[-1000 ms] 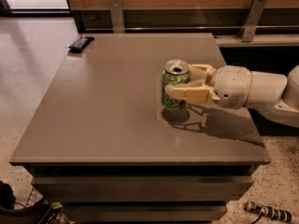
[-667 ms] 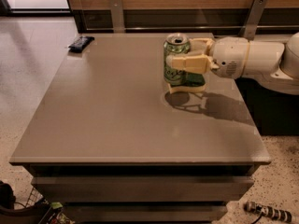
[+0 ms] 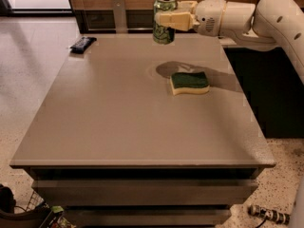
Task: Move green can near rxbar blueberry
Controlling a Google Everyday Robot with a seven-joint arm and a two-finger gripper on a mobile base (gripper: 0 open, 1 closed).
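Note:
The green can [image 3: 164,19] hangs upright in the air above the far middle of the grey table [image 3: 118,127], clear of the surface. My gripper [image 3: 169,18] is shut on the can, its cream fingers [image 3: 174,20] clamping the can's sides, with the white arm reaching in from the right. The rxbar blueberry [image 3: 82,43], a flat dark bar, lies at the table's far left corner, well left of the can.
A flat green-topped yellow sponge [image 3: 189,82] lies on the table right of centre, below the arm. A wooden wall and metal posts [image 3: 118,13] stand behind the table. A cable end [image 3: 267,214] lies on the speckled floor at the bottom right.
The gripper has lifted the can off the table and carried it up and toward the far edge. The sponge, earlier hidden behind the arm, now shows.

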